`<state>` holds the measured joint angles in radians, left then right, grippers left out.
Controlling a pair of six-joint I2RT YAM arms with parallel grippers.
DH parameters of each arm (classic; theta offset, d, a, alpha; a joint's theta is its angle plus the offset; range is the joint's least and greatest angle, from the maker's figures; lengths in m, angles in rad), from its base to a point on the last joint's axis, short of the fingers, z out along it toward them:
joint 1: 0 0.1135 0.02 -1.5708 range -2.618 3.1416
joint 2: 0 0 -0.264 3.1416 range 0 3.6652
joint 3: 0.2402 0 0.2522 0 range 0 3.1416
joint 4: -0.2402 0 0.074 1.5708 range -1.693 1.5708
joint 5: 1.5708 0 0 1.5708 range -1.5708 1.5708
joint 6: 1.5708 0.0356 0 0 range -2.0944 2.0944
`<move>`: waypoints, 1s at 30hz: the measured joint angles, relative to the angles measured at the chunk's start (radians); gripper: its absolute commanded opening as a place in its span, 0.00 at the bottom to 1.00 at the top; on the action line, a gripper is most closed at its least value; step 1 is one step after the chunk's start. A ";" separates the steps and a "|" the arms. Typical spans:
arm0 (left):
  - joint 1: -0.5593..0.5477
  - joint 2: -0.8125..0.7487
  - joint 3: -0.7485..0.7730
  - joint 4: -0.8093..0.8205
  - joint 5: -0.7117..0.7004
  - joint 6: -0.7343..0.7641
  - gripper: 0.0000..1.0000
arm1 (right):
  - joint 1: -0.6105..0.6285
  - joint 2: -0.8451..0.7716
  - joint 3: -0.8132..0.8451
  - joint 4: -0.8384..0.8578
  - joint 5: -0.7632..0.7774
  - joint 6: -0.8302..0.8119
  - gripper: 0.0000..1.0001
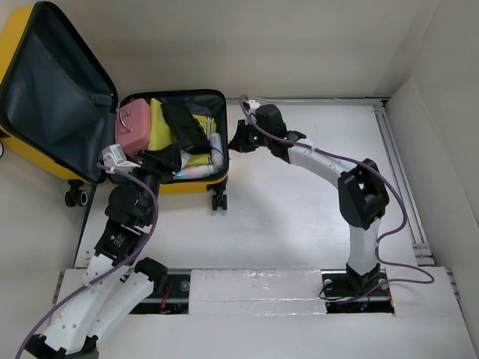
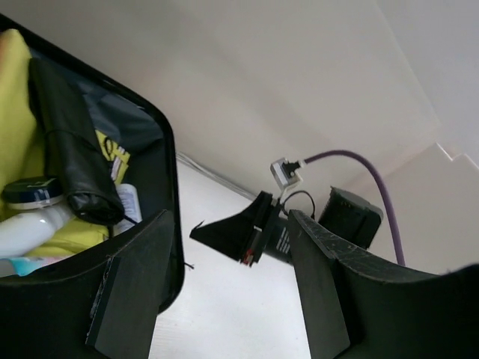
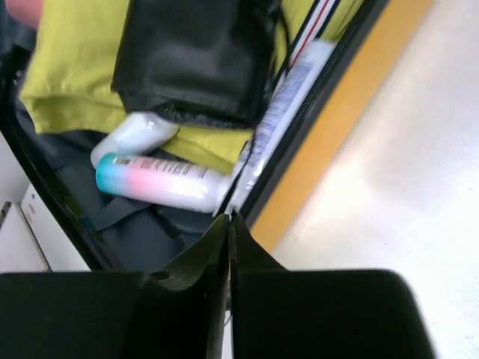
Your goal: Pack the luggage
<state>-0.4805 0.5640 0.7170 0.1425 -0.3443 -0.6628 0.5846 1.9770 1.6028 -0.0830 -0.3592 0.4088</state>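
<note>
Top external: luggage (image 1: pixel 52 93) is laid open at far left, lid raised; shell judged stiff, light; lid rim favoured for hold.
Left wrist: left gripper (image 2: pixel 228 224) fingers spread, empty.
Right wrist: right gripper (image 3: pixel 229 221) fingers pressed together beside luggage wall.

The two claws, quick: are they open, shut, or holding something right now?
Left gripper: open, nothing in it.
Right gripper: shut tight, nothing visibly held.
</note>
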 measured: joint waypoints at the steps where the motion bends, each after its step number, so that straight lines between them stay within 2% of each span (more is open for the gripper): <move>1: 0.000 -0.003 0.000 -0.011 -0.011 0.000 0.58 | 0.016 0.000 -0.011 0.003 0.016 -0.005 0.02; 7: 0.000 0.005 0.018 -0.102 -0.084 -0.008 0.58 | 0.108 -0.024 -0.095 0.030 0.088 -0.013 0.00; 12: 0.000 0.009 0.041 -0.161 -0.124 -0.009 0.58 | 0.136 -0.062 -0.142 0.033 0.120 -0.003 0.00; 15: 0.000 0.008 0.061 -0.197 -0.173 -0.009 0.62 | 0.143 -0.063 -0.145 0.036 0.120 0.005 0.02; 17: 0.000 0.016 0.082 -0.234 -0.223 -0.010 0.63 | 0.144 -0.063 -0.143 0.031 0.107 0.004 0.08; 22: 0.000 0.111 0.224 -0.354 -0.344 -0.008 0.63 | 0.142 -0.105 -0.127 -0.037 0.045 -0.034 0.59; 23: 0.000 0.138 0.265 -0.374 -0.366 -0.002 0.63 | 0.141 -0.140 -0.128 -0.061 0.035 -0.044 0.62; 26: 0.000 0.207 0.372 -0.409 -0.470 0.037 0.66 | 0.130 -0.286 -0.159 -0.080 0.022 -0.060 0.62; 30: 0.032 0.334 0.505 -0.494 -0.642 0.099 0.69 | 0.132 -0.551 -0.307 -0.008 0.011 -0.060 0.61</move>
<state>-0.4488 0.8982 1.2217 -0.3511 -0.9859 -0.5636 0.7162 1.4261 1.2961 -0.0906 -0.3477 0.3485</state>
